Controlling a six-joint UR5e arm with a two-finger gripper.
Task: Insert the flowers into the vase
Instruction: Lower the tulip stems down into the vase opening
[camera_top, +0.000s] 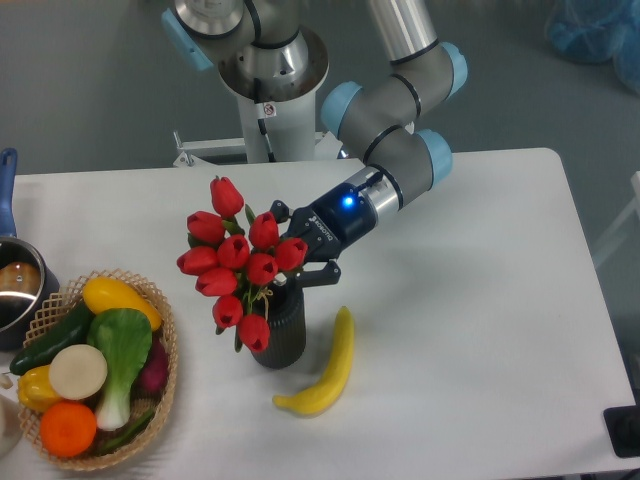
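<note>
Over vase (279, 335), hand (290, 245) clamped on flowers (236, 262), banana (325, 368) just right, veg basket (160, 385) left.

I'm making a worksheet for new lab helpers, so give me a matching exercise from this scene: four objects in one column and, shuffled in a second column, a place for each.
Objects:
1. flowers
2. banana
3. orange
4. metal pot

Places:
A. in the wicker basket, at its front
B. at the table's left edge, partly cut off
C. at the mouth of the vase, beside the gripper
D. flat on the table, just right of the vase

Pairs: 1-C, 2-D, 3-A, 4-B
</note>
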